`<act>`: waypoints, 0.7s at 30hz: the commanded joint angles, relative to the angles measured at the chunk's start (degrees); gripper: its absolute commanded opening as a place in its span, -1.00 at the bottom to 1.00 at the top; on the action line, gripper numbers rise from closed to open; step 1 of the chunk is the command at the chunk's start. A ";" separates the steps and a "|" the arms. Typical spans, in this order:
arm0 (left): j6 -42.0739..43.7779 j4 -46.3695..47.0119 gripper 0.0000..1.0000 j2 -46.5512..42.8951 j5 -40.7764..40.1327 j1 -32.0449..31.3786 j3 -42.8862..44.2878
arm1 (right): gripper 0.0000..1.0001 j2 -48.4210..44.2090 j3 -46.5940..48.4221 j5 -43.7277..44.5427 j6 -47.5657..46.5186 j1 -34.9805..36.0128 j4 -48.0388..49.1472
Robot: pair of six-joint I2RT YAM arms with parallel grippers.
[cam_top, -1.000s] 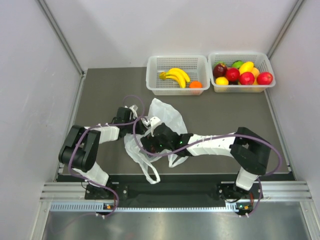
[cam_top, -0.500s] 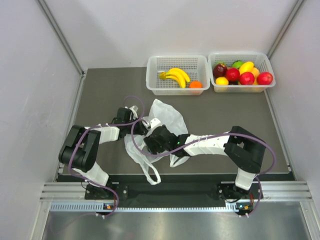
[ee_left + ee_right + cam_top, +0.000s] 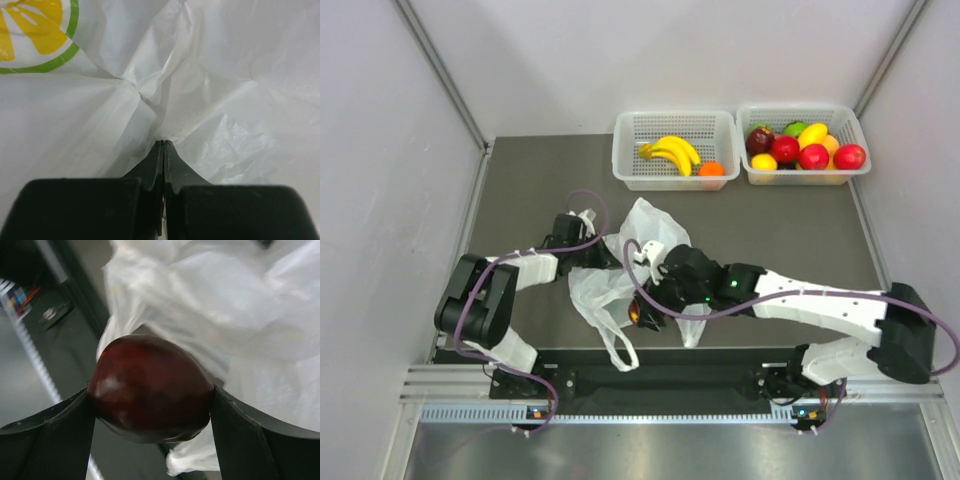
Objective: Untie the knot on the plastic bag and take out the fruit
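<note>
The right arm (image 3: 820,305) stretches from the lower right of the frame leftward in a long low line, its elbow far out by the right edge and its wrist tipped down at centre. Its jaws are clenched on the dark red fruit (image 3: 638,312), held at the lower edge of the plastic bag (image 3: 655,235), which lies crumpled mid-worktop (image 3: 770,230).

The left arm (image 3: 525,268) is folded at lower left, forearm running right to the bag's left side. In the left wrist view its jaws are pressed together, pinching a fold of the film.

The bananas (image 3: 672,150) and the orange fruit (image 3: 711,168) lie in the left basket (image 3: 625,172), upper centre.
</note>
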 commanded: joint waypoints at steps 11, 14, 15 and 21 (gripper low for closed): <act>-4.53 3.08 -1.00 -7.92 -1.54 -0.12 0.25 | -1.00 -18.88 11.33 -3.28 -8.92 -10.31 -13.78; -5.50 2.47 -1.00 -12.40 -2.07 -0.12 0.69 | -1.00 -13.09 16.96 1.39 -8.39 -18.55 -12.28; -5.86 2.03 -1.00 -13.56 -2.24 -0.12 0.87 | -1.00 -9.77 19.23 2.97 -8.30 -20.33 -11.23; -7.17 -2.62 -1.00 -20.77 -3.64 -0.12 2.54 | -1.00 5.87 30.83 9.83 -5.40 -32.47 -3.76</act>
